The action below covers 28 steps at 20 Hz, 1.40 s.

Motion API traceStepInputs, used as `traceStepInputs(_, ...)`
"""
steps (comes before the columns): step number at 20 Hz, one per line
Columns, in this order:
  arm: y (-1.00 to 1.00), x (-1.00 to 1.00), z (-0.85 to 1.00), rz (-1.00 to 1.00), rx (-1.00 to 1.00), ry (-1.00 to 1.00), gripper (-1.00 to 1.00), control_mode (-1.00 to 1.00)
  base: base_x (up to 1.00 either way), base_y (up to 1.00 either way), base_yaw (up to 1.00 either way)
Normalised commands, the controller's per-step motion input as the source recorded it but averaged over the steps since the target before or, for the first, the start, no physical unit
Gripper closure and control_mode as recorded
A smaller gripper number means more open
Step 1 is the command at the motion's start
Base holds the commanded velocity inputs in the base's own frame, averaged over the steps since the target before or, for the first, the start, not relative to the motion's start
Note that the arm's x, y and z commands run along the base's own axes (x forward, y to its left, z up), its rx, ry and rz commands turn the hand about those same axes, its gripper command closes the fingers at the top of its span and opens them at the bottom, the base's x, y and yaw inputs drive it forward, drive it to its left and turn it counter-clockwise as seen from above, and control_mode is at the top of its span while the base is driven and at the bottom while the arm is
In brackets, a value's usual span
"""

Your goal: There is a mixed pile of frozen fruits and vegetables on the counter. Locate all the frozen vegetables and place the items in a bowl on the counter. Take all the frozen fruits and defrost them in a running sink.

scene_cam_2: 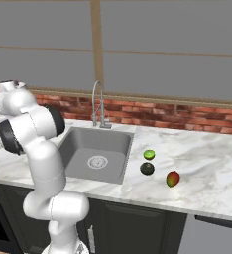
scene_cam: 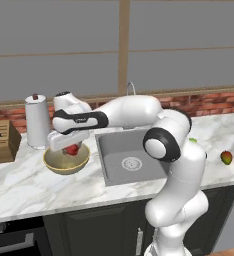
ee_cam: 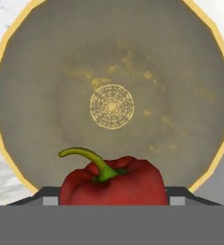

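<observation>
We hold the red pepper (ee_cam: 111, 184) between the gripper's (scene_cam: 71, 148) jaws, which are spread wide, gripping its two sides, and it hangs directly above the bowl (scene_cam: 66, 161) on the counter (scene_cam: 24, 185), left of the sink (scene_cam: 130, 159). In the hand view the pepper sits low in the frame, its green stem curling up, while the bowl's olive inside (ee_cam: 112, 95) spreads out beneath it with the ringed centre mark a little beyond the pepper.

We judge this to be the release step. To do it well, we want the pepper over the middle of the bowl and not its near rim, so a small shift toward that centre mark seems wise. We should lower until the pepper is just above the bottom, then open the jaws cleanly so that it drops without bouncing out. The paper towel roll (scene_cam: 37, 121) stands just behind the bowl, so we should lift straight up afterwards.

The lime (scene_cam_2: 148, 154), the dark green vegetable (scene_cam_2: 147, 168) and the mango (scene_cam_2: 173, 178) wait on the counter right of the sink.
</observation>
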Motion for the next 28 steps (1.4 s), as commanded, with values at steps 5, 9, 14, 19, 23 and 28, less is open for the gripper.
traceStepInputs(5, 0.05, -0.11, -0.27, 0.0, 0.0, 0.0, 1.0, -1.0, 0.0, 0.0, 0.0)
traceStepInputs(9, -0.32, 0.0, -0.46, 0.0, 0.0, 0.0, 1.0, -1.0, 0.0, 0.0, 0.0)
traceStepInputs(14, 0.0, 0.0, -0.19, 0.0, 0.0, 0.0, 1.0, -1.0, 0.0, 0.0, 0.0)
traceStepInputs(19, 0.13, 0.0, -0.02, 0.0, 0.0, 0.0, -1.0, -1.0, 0.0, 0.0, 0.0)
traceStepInputs(23, -0.01, 0.0, 0.0, 0.0, 0.0, 0.0, -1.0, -1.0, 0.0, 0.0, 0.0)
traceStepInputs(28, 0.0, 0.0, 0.01, 0.0, 0.0, 0.0, -1.0, -1.0, 0.0, 0.0, 0.0)
